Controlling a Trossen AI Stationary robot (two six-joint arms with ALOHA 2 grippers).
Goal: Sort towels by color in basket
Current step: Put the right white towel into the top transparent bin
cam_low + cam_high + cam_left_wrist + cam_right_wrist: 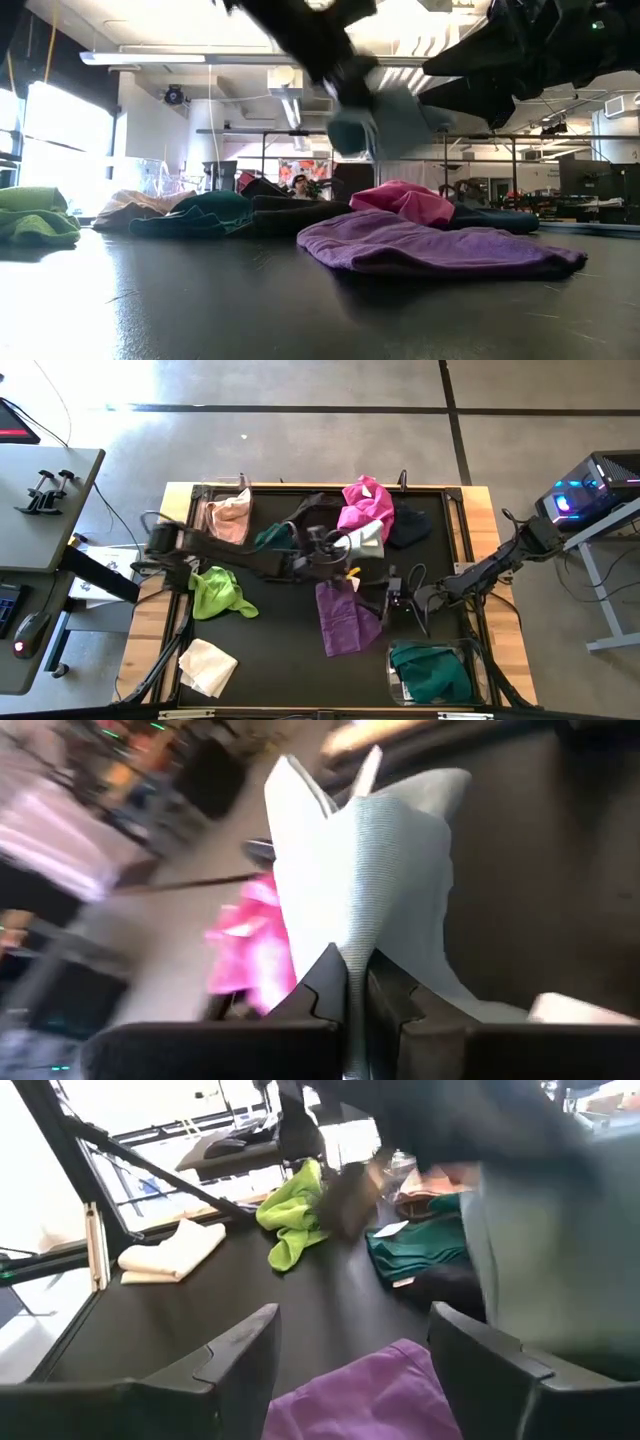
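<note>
the left gripper hangs above the middle of the black table, its fingers pinched tight on a fold of a pale mint towel, which is lifted off the surface and drapes from the tips; in the low view the same cloth dangles in the air under the arm. just beyond the held cloth, on the far side of the gripper, a magenta towel lies bunched, with a black towel touching its right edge. directly below and slightly right of the left gripper, a purple towel is spread flat on the table. to that gripper's left a dark teal-green towel lies close by the arm, and farther left a peach towel sits inside a clear basket at the table's far left corner. a lime green towel lies crumpled near the left arm's base, and a cream-white towel rests folded at the near left corner.

the right gripper waits low over the table, just right of the purple towel, its fingers spread wide with nothing between them. just behind it, toward the near right corner, a second clear basket holds a folded teal-green towel. from the right wrist view the lime green cloth and the cream-white one lie ahead across the table.
</note>
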